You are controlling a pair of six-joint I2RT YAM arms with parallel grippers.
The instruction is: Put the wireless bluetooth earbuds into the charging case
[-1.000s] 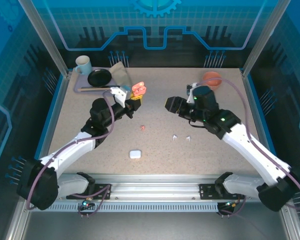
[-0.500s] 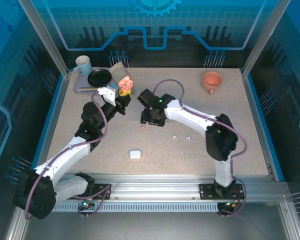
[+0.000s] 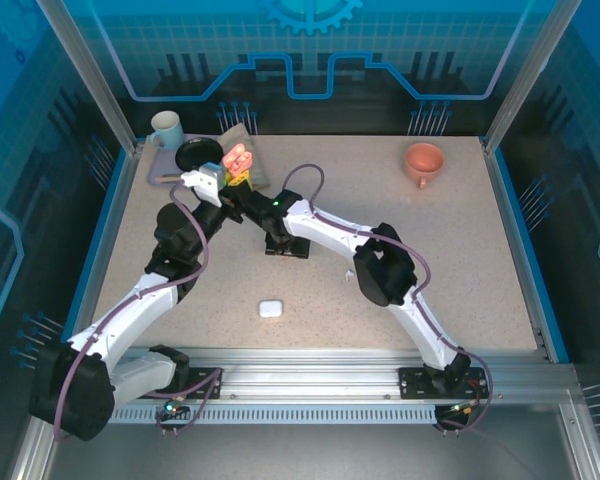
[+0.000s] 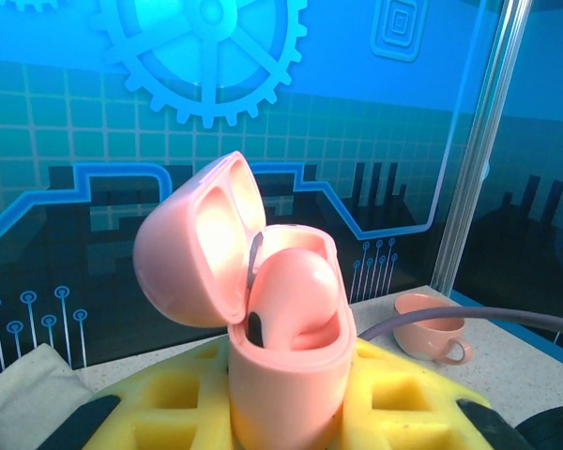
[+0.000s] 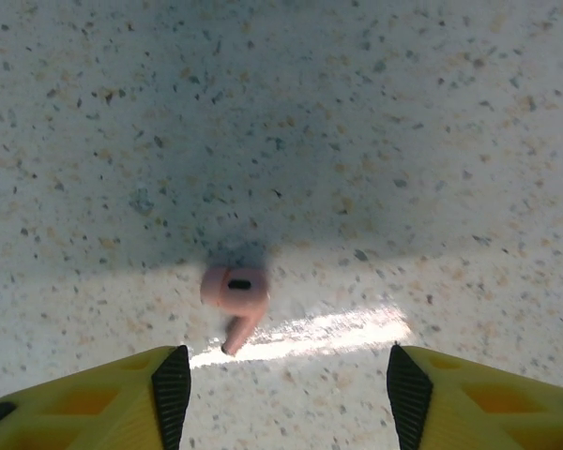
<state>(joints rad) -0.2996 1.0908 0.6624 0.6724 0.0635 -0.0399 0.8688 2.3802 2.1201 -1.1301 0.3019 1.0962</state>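
From above: left fingers [image 3: 237, 180], yellow, clamped on a salmon-pink charging case [image 3: 239, 157] with its lid hinged open, raised near the far left of the speckled, stone-look surface [image 3: 460, 240]. Right arm stretched across to the left, right fingers [image 3: 285, 243] pointing down at the surface just beside the left wrist; spread impossible to tell from here. Small rounded white case [image 3: 270, 309] lying near the front, well apart from both. Along the far edge, pale glazed mug [image 3: 166, 128], round black plate [image 3: 197, 153] and beige cloth [image 3: 242, 138]; terracotta cup [image 3: 424, 160] at far right.

Left wrist: charging case in glossy smooth plastic, egg-shaped, upright, gripped low on its body between yellow fingers [image 4: 169, 403] moulded in a square waffle grid. Lid tipped back to the left. Seated earbud [image 4: 296, 291] in the body, rounded head up. Behind, the cup with its handle, a purple cable [image 4: 469, 314], an aluminium post [image 4: 479, 159], a blue panel [image 4: 94, 112] printed with a gear and circuit lines.

Right wrist: loose earbud [image 5: 235, 289], salmon, lying on the surface, bulbous head with a dark oval slot, short stem toward the lens. Yellow fingers [image 5: 159, 394] with black pads, spread apart, one at each side and nearer the lens, touching nothing.
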